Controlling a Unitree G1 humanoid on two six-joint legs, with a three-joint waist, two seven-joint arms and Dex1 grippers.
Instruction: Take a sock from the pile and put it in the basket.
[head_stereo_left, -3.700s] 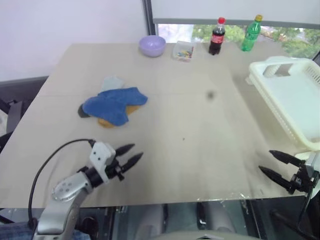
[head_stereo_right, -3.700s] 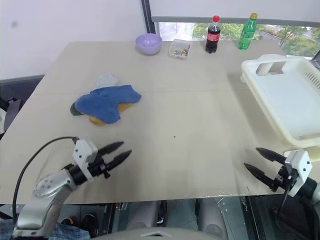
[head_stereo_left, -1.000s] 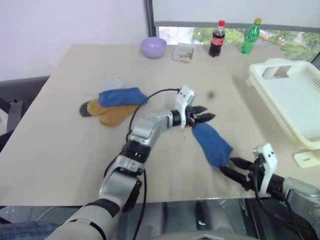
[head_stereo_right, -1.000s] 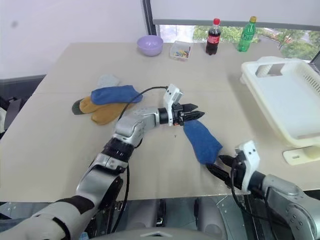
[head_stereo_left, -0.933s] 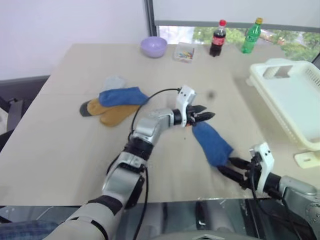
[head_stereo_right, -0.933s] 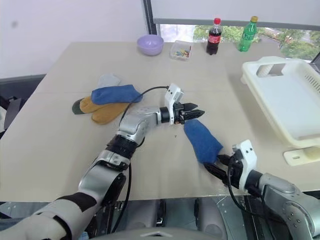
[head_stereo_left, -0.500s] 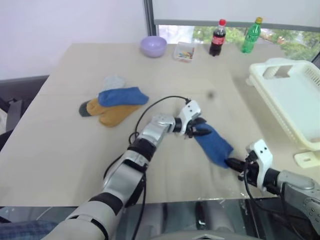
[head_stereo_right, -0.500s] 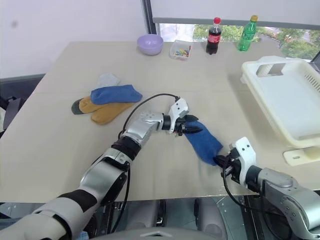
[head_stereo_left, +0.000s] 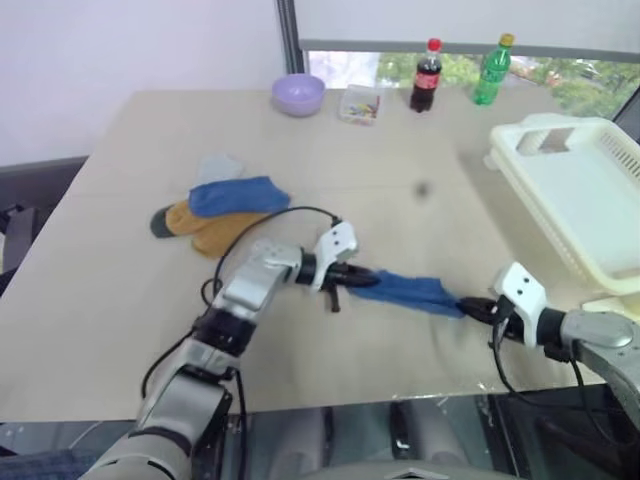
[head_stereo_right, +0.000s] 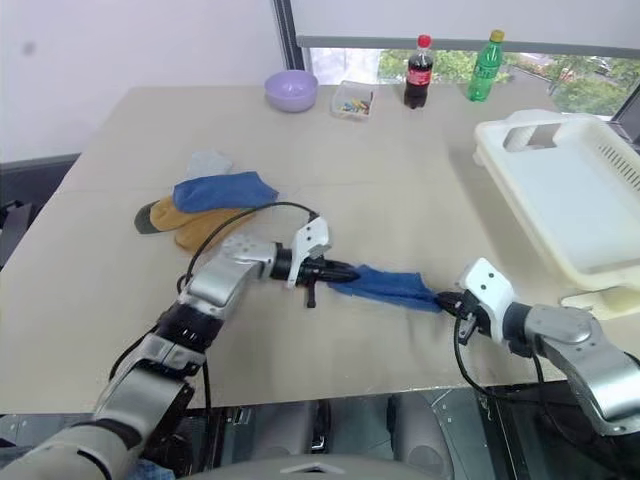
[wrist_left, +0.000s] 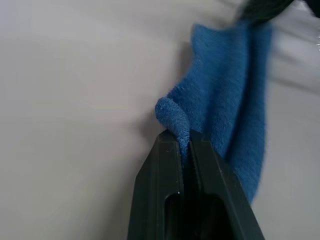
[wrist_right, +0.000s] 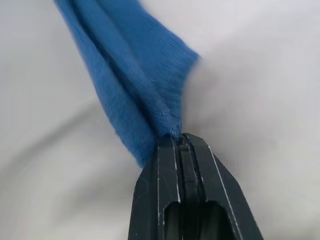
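The pile (head_stereo_left: 215, 212) lay on the left half of the table (head_stereo_left: 130, 300): a pale grey sock farthest back, a royal blue one across the middle, mustard-yellow ones with a dark toe nearest the left edge. Just right of it, nearer the front, the left end effector (head_stereo_left: 350, 279) was closed tight on one end of a separate blue sock (head_stereo_left: 405, 291); in the left wrist view a curl of blue fabric (wrist_left: 175, 117) bulged out between the black fingers (wrist_left: 162, 165). The sock ran stretched and narrow, low over the table, well apart from the pile and short of the basket. Its other end was pinched in the right end effector (head_stereo_left: 470, 307), also fully closed, the fabric gathered into folds at the fingertips (wrist_right: 167, 150) in the right wrist view. At the far edge stood a lavender bowl (head_stereo_left: 298, 94), a small clear box (head_stereo_left: 359, 103), a cola bottle (head_stereo_left: 425, 75) and a green bottle (head_stereo_left: 487, 69). The basket (head_stereo_left: 570, 190), white and slotted, sat at the right edge.
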